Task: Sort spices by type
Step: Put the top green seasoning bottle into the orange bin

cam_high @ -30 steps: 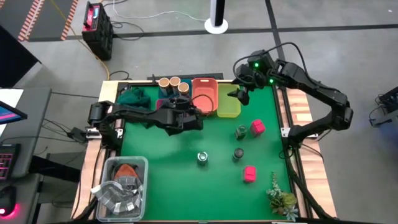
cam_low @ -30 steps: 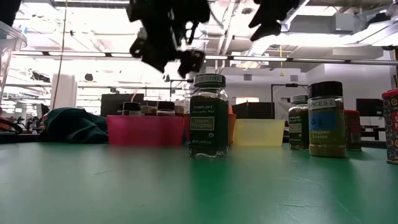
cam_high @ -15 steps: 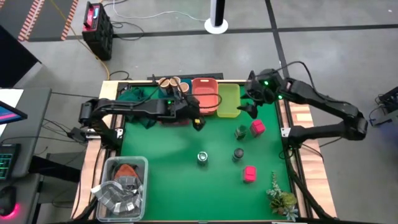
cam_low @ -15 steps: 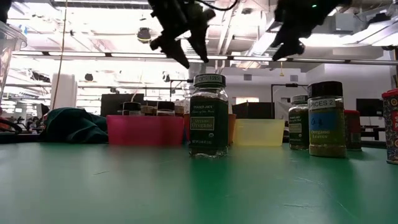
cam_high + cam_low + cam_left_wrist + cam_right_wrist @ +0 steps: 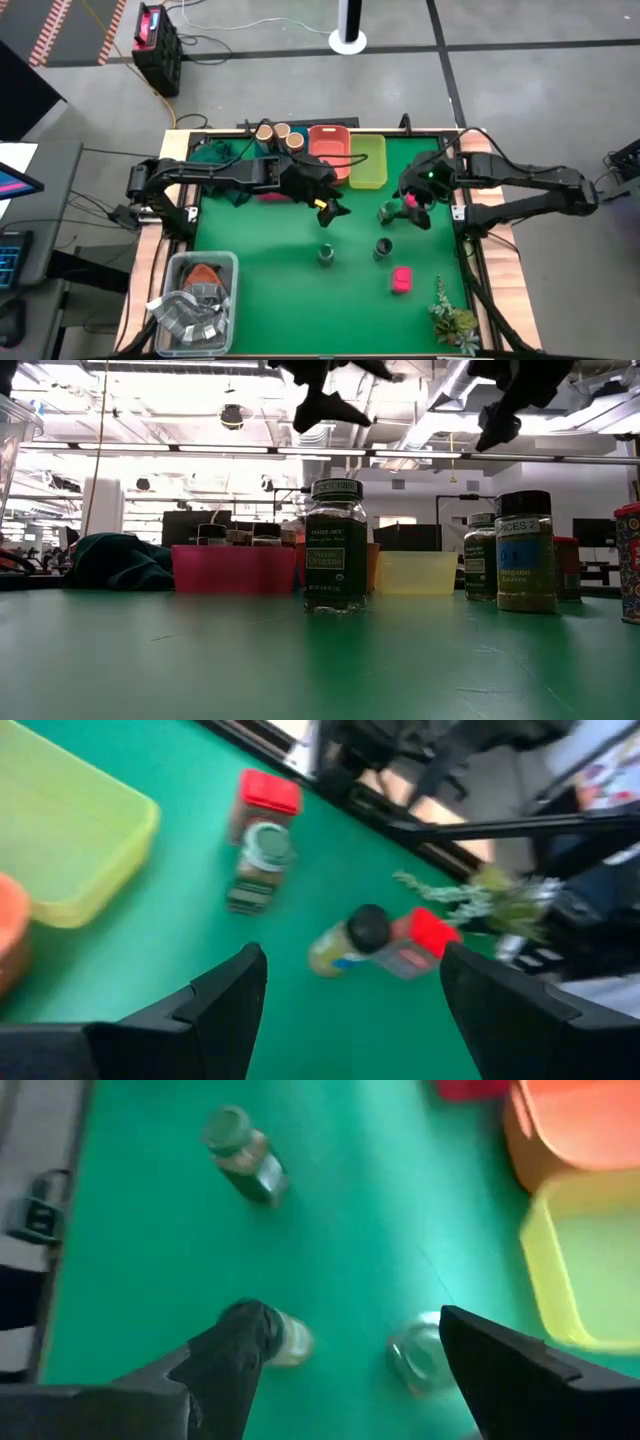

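Three spice jars stand upright on the green mat: one with a dark top (image 5: pixel 383 247) and two with green lids (image 5: pixel 388 212). A pink box (image 5: pixel 402 279) lies nearer. Tan-topped jars (image 5: pixel 273 131) stand at the far edge. My left gripper (image 5: pixel 338 209) hangs open above the mat's middle and holds nothing; in its wrist view (image 5: pixel 350 1020) a green-lidded jar (image 5: pixel 262 860) and the dark-topped jar (image 5: pixel 350 935) lie ahead. My right gripper (image 5: pixel 413 205) hangs open beside a green-lidded jar, covering most of a second pink box; its fingers (image 5: pixel 230 1360) are empty.
An orange tray (image 5: pixel 330 150) and a yellow-green tray (image 5: pixel 367 160) sit at the far edge, with a teal cloth (image 5: pixel 215 152) to their left. A clear tub of grey packets (image 5: pixel 195 300) stands at the near left corner. A small plant (image 5: pixel 450 315) is at the near right.
My left gripper has risen, swung from pointing down to pointing forward, and drifted from the trays toward the mat's middle. My right gripper has moved from above the yellow-green tray toward the near edge and come down beside a green-lidded jar. Both stay open.
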